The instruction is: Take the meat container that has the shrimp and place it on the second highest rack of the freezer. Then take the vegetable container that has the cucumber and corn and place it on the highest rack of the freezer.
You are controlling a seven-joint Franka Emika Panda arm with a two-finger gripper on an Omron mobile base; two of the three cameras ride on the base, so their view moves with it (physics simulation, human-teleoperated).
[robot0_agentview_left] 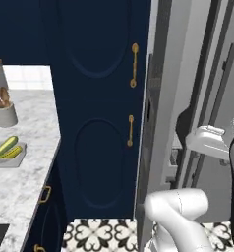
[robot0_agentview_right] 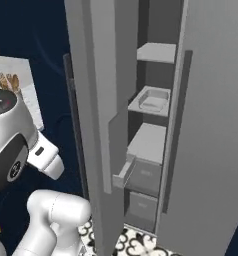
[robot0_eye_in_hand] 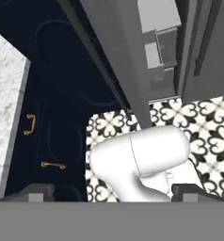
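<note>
The freezer (robot0_agentview_right: 201, 125) stands with its door panels (robot0_agentview_right: 98, 100) swung open, exposing a vertical stack of flat pale-grey shelves; in the left base view it is seen edge-on at the right (robot0_agentview_left: 188, 74). The navy cabinet (robot0_agentview_left: 99, 98) with gold handles (robot0_agentview_left: 134, 64) stands directly beside the freezer's left side. A marble counter (robot0_agentview_left: 25, 197) adjoins the cabinet's left side. The floor (robot0_eye_in_hand: 198, 117) below the freezer carries a black-and-white patterned tile. Inside the freezer, the highest rack (robot0_agentview_right: 158, 51) is bare. The second highest rack (robot0_agentview_right: 137, 106) carries a pale container (robot0_agentview_right: 153, 99) set toward its right edge; the contents of this container cannot be made out. A third shelf (robot0_agentview_right: 148, 140) lies below, followed by two drawers (robot0_agentview_right: 146, 175). On the counter, close to its right edge, the vegetable container (robot0_agentview_left: 13, 158) holds the cucumber (robot0_agentview_left: 6, 145), lying diagonally, and the corn (robot0_agentview_left: 11, 153), just beside it. A white utensil cup (robot0_agentview_left: 6, 115) stands behind this container. The gripper (robot0_eye_in_hand: 114, 190) points down toward the floor; its two finger tips (robot0_eye_in_hand: 36, 192) stand well apart with nothing between them, so the hand is spread and empty.
</note>
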